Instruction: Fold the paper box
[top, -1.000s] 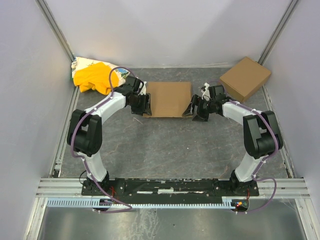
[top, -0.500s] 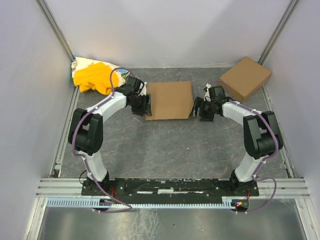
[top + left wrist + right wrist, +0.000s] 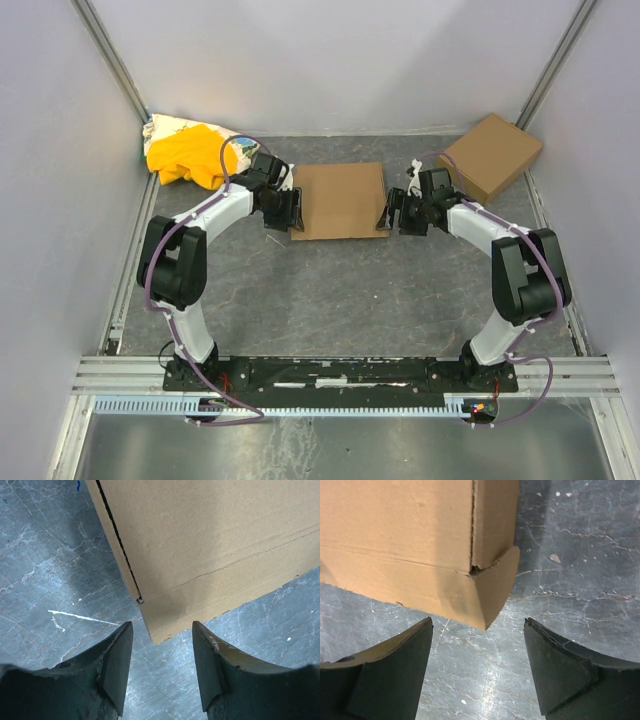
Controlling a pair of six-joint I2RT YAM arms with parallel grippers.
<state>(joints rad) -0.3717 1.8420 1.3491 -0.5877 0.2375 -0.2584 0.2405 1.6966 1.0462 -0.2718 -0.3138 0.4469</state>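
Paper box (image 3: 340, 200) lies flat on the worktop (image 3: 330, 300), far of centre and midway between the two arms. Its long sides run left-right and the broad top face is up. It looks closed up, thin and plain brown.

In my left wrist view I see its near-left corner. A dark slit runs along the left edge and a crease runs parallel to the near edge. In the right wrist view I see the near-right corner. The side panel bulges out a bit there, with a small ragged gap where the seams meet.

Left tool (image 3: 291, 211) sits at the box's left edge near that corner. Its fingers (image 3: 117, 655) are spread, the corner pokes in between the tips, and I see no contact. It pinches nothing.

Right tool (image 3: 392, 213) sits at the box's right edge near the near-right corner. Its fingers (image 3: 395, 660) are spread wide with the corner just ahead of the gap. It holds nothing either.

Second brown box (image 3: 490, 156) is in the far-right corner, turned at an angle and well apart from the paper box. The right arm reaches in just near of it.

Yellow-and-white cloth bundle (image 3: 188, 153) is heaped in the far-left corner, just beyond the left arm's wrist.

Worktop is grey and marbled, with pale scuffs.
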